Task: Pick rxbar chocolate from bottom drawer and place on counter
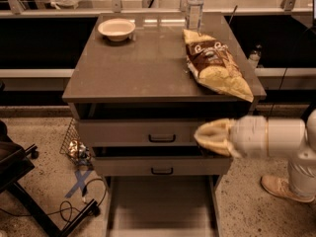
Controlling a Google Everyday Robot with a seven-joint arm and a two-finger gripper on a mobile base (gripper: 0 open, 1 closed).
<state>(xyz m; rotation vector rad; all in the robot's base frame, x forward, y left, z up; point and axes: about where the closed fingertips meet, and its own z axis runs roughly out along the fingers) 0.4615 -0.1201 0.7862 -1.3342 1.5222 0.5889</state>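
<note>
My gripper point(210, 136) is at the right, in front of the right end of the two upper drawers, between them in height. It sits at the end of a white arm point(274, 137) that comes in from the right. The bottom drawer point(158, 206) is pulled out at the bottom middle, and the part of its plain floor that shows is bare. The rxbar chocolate is held in my gripper. The counter point(143, 68) is the grey-brown top of the cabinet, above the gripper.
On the counter are a brown-and-yellow chip bag point(217, 65) at the right, a pale bowl point(116, 29) at the back left and a water bottle point(194, 6) at the back. A chair base point(29, 191) and cables lie on the floor at the left. A shoe point(281, 187) is at the right.
</note>
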